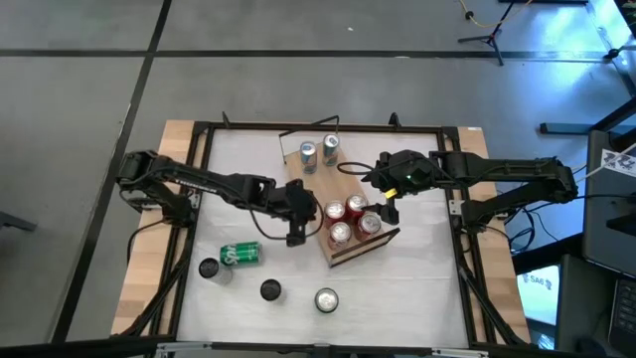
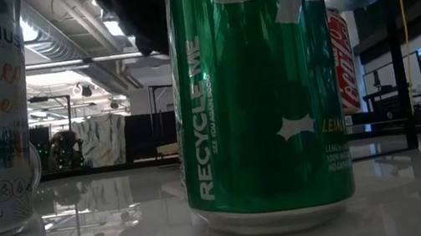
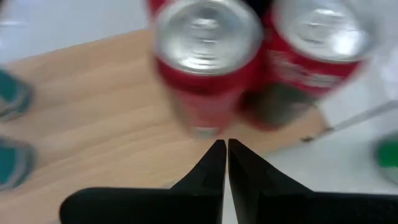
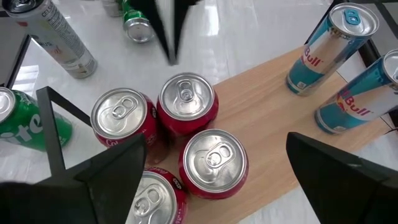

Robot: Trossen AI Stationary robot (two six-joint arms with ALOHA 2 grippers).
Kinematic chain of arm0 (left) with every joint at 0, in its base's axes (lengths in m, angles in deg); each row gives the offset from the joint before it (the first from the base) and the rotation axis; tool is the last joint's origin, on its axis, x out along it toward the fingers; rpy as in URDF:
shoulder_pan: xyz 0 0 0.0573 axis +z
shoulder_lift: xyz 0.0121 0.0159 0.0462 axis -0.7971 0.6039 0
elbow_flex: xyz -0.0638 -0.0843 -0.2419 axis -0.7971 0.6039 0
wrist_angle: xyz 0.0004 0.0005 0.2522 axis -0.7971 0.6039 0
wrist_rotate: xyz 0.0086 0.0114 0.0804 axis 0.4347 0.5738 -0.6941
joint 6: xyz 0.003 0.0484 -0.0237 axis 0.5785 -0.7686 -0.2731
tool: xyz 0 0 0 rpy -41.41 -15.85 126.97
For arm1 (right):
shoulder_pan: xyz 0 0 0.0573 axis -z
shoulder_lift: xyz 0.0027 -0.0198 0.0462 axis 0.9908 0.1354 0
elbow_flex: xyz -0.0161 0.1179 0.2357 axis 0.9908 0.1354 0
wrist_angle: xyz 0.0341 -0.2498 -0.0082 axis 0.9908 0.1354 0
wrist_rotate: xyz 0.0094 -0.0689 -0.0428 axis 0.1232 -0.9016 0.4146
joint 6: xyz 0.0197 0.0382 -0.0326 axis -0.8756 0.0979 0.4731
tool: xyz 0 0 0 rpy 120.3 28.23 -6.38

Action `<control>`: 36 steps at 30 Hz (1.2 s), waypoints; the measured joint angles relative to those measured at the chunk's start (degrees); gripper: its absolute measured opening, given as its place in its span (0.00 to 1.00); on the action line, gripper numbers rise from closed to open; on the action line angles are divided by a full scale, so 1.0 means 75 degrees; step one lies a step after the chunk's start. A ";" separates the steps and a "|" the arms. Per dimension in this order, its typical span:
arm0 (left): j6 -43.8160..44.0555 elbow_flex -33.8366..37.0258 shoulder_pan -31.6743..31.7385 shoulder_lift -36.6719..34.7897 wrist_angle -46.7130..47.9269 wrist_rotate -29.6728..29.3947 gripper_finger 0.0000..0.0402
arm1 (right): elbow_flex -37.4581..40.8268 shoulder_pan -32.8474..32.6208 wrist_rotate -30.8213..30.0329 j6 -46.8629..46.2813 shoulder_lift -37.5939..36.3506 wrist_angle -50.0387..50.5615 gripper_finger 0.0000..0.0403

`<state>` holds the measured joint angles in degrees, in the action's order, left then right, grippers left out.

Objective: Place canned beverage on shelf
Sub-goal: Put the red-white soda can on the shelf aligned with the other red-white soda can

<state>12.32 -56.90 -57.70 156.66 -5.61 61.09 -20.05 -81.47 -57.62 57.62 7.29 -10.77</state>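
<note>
Shelf (image 1: 350,231) is a light-wood board lying diagonally mid-surface, four red cans (image 1: 347,221) bunched at its near end, two blue-silver cans (image 1: 318,150) at the wire-frame end, bare wood between. Left gripper (image 1: 295,237) just beside the board's left edge, jaws together. Right gripper (image 1: 389,212) over the red cans, jaws apart.

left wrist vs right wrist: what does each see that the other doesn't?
Only left wrist: nothing of its own.

Only right wrist: the right claw, open above the four red cans; two blue Red Bull cans standing further along the board; a tall white can on the table.

Both: the left claw, shut and empty, close in front of the red cans; the shelf board, the red cans standing on it, and a green can off to the side.
</note>
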 joint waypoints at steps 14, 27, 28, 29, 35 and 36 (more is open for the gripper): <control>0.0470 -0.0006 -0.1252 0.0273 -0.0924 -0.0529 0.02 | 0.0000 0.0000 0.0000 0.0000 0.0000 -0.0001 0.94; 0.0466 0.0000 -0.1357 0.0845 -0.1662 -0.0790 0.02 | -0.0003 0.0000 0.0000 0.0003 0.0000 0.0000 0.94; 0.0467 0.0003 -0.1341 0.0848 -0.1707 -0.0795 0.02 | -0.0003 0.0000 0.0000 0.0000 0.0000 -0.0003 0.94; 0.0464 0.0003 -0.1314 0.0897 -0.1850 -0.0816 0.02 | -0.0003 0.0000 0.0000 0.0001 0.0000 -0.0001 0.94; 0.0437 0.0003 -0.1168 0.0927 -0.2056 -0.0783 0.02 | -0.0003 0.0000 0.0000 0.0000 0.0000 -0.0003 0.94; 0.0434 0.0003 -0.1145 0.0928 -0.2071 -0.0784 0.02 | -0.0003 0.0000 0.0000 0.0000 0.0000 -0.0001 0.94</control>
<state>15.58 -56.88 -66.29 163.62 -21.15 55.21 -20.08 -81.47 -57.62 57.62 7.29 -10.78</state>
